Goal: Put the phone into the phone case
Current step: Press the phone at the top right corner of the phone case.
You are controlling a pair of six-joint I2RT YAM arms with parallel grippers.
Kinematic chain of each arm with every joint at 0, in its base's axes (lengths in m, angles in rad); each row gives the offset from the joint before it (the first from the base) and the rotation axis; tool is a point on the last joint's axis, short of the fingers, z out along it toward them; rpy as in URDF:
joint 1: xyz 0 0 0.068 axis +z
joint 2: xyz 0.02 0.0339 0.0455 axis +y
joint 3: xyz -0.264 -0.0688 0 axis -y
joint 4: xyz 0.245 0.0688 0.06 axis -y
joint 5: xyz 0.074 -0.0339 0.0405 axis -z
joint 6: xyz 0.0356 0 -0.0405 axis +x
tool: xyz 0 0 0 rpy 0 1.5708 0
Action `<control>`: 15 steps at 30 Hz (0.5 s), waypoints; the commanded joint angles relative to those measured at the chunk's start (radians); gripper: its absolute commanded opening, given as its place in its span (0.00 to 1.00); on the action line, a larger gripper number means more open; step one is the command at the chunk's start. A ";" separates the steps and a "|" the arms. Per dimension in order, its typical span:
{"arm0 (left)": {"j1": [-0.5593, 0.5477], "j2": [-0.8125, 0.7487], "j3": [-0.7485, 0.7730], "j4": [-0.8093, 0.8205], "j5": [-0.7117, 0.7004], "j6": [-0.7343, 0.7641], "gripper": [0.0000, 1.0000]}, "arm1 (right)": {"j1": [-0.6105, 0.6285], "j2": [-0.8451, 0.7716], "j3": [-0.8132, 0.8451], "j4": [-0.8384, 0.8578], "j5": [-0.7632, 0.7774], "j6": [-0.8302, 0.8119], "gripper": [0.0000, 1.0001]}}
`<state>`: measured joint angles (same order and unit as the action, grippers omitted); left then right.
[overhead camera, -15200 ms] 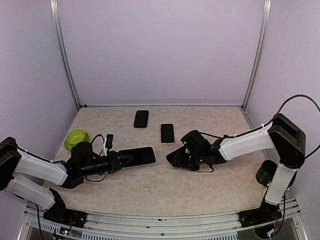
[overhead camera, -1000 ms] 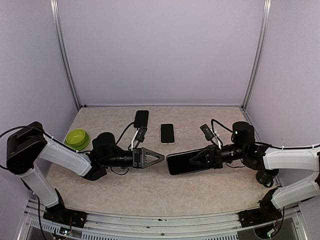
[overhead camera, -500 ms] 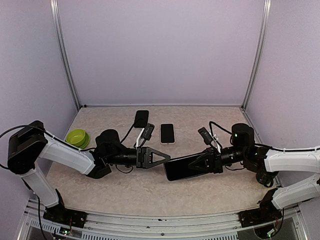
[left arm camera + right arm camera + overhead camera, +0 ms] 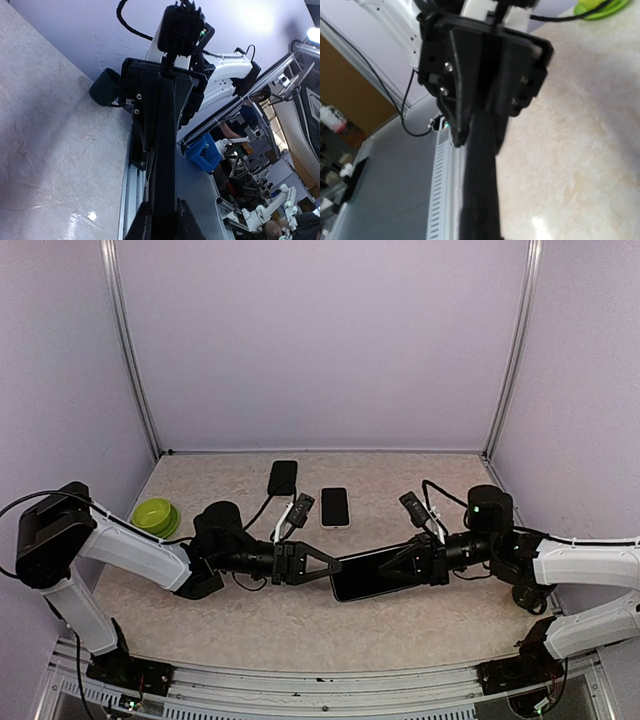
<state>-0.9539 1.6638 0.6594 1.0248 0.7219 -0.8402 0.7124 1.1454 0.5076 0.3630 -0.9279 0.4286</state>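
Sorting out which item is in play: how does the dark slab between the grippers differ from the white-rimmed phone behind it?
The dark slab is gripped at its right end by the right gripper, with the left gripper at its left end; the white-rimmed phone lies untouched on the table. The slab runs left to right, the phone front to back. The slab looks all dark; the phone has a pale rim. Both are flat rectangles.

Top view: dark slab (image 4: 365, 575) is too small to tell phone vs case. Its left end is under the left end effector (image 4: 333, 566), right end under the right end effector (image 4: 388, 564). Left wrist: slab edge-on, btm cut by frame. Right wrist: slab blurred, btm cut too. Dark cup (image 4: 527, 598) mostly behind right arm.
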 commanded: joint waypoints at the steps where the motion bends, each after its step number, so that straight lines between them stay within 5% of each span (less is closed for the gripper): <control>1: -0.009 -0.004 0.014 0.001 -0.031 0.019 0.00 | 0.006 -0.016 0.017 0.035 0.022 -0.014 0.00; 5: -0.014 -0.046 -0.005 -0.053 -0.115 0.062 0.00 | 0.007 -0.021 0.021 0.019 0.052 -0.005 0.00; 12: -0.020 -0.099 -0.035 -0.095 -0.195 0.084 0.35 | 0.007 -0.066 0.038 -0.009 0.159 0.020 0.00; 15: -0.026 -0.115 -0.047 -0.100 -0.199 0.088 0.41 | 0.007 -0.091 0.042 0.000 0.174 0.036 0.00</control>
<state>-0.9684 1.5917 0.6323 0.9398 0.5682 -0.7605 0.7132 1.1080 0.5083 0.3309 -0.8116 0.4614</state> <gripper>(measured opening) 0.388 0.108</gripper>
